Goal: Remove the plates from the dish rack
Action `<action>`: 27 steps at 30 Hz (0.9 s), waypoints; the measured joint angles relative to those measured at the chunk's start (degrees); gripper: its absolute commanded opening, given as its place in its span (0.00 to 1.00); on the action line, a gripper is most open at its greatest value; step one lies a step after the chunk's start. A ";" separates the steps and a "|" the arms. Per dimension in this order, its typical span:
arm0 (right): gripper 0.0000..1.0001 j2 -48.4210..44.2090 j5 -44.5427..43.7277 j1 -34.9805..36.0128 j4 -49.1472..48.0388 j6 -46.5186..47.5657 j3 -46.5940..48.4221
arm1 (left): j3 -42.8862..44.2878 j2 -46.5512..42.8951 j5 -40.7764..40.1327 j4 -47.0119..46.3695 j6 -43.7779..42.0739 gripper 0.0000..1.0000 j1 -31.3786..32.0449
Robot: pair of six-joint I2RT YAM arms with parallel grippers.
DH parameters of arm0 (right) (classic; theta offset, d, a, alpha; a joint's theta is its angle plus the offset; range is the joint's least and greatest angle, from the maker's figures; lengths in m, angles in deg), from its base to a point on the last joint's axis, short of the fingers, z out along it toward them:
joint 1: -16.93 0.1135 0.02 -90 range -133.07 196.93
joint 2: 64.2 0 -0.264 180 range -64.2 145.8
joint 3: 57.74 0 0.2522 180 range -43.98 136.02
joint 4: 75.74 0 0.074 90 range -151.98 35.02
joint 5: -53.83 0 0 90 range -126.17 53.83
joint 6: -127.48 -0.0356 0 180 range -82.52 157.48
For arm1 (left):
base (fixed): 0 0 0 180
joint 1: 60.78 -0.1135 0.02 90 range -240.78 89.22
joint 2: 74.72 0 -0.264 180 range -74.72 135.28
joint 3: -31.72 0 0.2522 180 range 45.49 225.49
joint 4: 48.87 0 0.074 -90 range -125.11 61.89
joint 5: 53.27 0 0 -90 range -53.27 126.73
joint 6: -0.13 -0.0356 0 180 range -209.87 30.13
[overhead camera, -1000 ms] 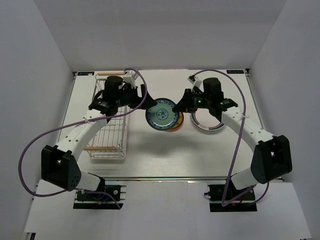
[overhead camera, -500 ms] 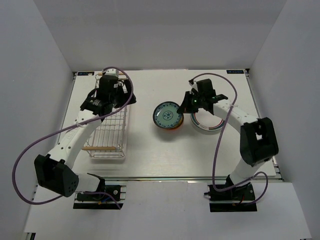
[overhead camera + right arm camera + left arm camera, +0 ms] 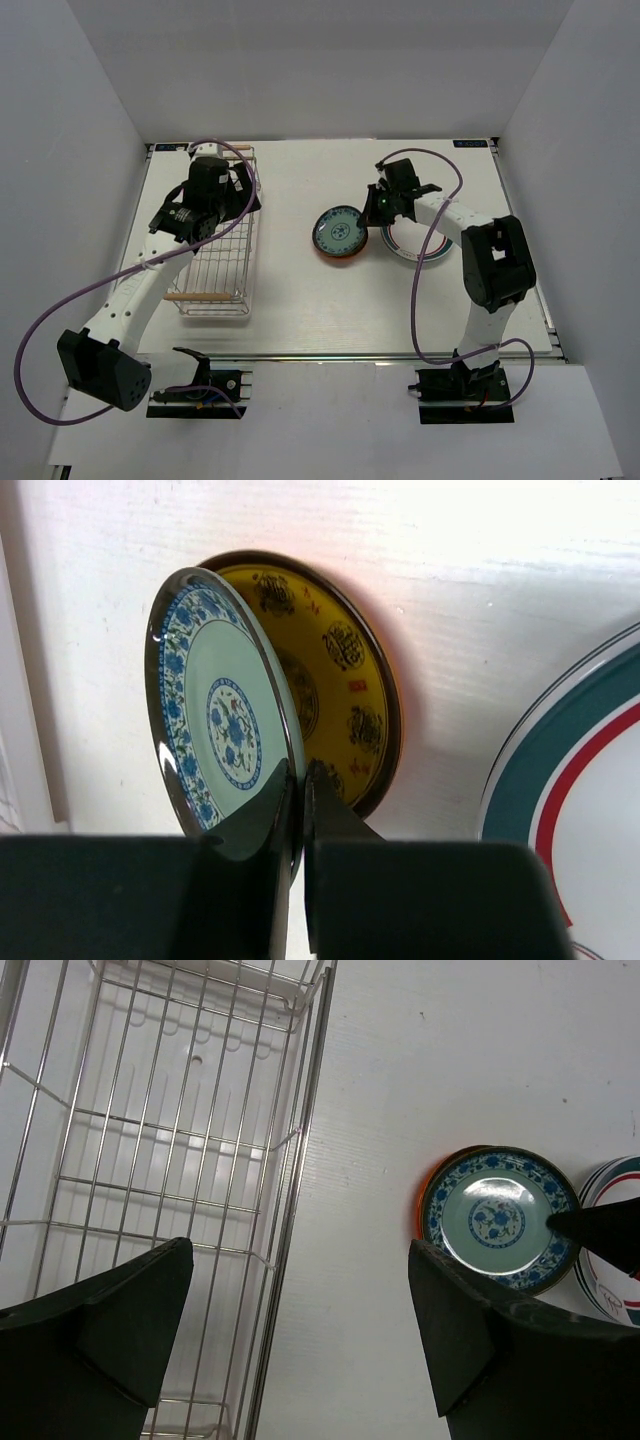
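The teal-patterned plate [image 3: 338,232] is tilted over a yellow-brown plate [image 3: 345,685] and an orange-red plate [image 3: 424,1203] stacked at the table's middle. My right gripper [image 3: 371,212] is shut on the teal plate's [image 3: 215,715] right rim, one finger [image 3: 262,815] on each face. A larger white plate [image 3: 412,243] with a green-red rim lies flat just to the right. The wire dish rack [image 3: 215,268] stands at the left and holds no plates. My left gripper [image 3: 242,193] hovers open and empty over the rack's [image 3: 170,1150] far right edge.
The rack's wooden handles [image 3: 205,296] lie at its near and far ends. White walls close in the table on three sides. The white plate's rim [image 3: 560,770] lies close to the right of my right fingers.
My left gripper has pulled back left from just right of the rack to over the rack. My right gripper has lowered the teal plate toward the stacked plates.
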State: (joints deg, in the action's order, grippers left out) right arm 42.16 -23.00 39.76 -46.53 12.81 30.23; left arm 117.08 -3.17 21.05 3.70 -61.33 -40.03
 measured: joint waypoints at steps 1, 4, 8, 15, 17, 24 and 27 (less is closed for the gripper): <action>0.14 0.31 0.00 0.00 -0.07 -0.02 0.28 | 0.00 0.00 -0.04 0.22 0.00 0.98 0.00; 0.40 0.92 -0.42 -0.22 -0.11 -0.28 0.90 | 0.00 0.00 -0.35 0.26 0.00 0.98 0.00; 0.89 1.38 -1.49 -0.31 0.48 0.00 1.03 | 0.00 -0.04 -0.81 0.44 0.00 0.98 0.00; 0.89 1.31 -1.70 -0.31 1.68 0.42 1.03 | 0.00 -0.63 -1.27 0.48 0.00 0.98 0.00; 0.89 0.79 -1.73 -0.26 1.90 0.79 0.98 | 0.00 -0.92 -1.29 0.66 0.00 0.98 0.00; 0.89 -11.93 -4.83 -0.24 2.54 3.13 -2.34 | 0.02 -2.51 -2.19 2.01 0.07 0.98 0.00; 0.89 -21.35 -10.67 -0.20 2.93 4.33 -5.11 | 0.02 -3.78 -3.76 3.82 0.55 0.98 0.00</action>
State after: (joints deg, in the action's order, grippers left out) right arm 20.81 -33.67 39.56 -43.60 17.14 25.12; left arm 117.10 -6.95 17.29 7.52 -60.79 -40.03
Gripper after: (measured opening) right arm 0.893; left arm 0.977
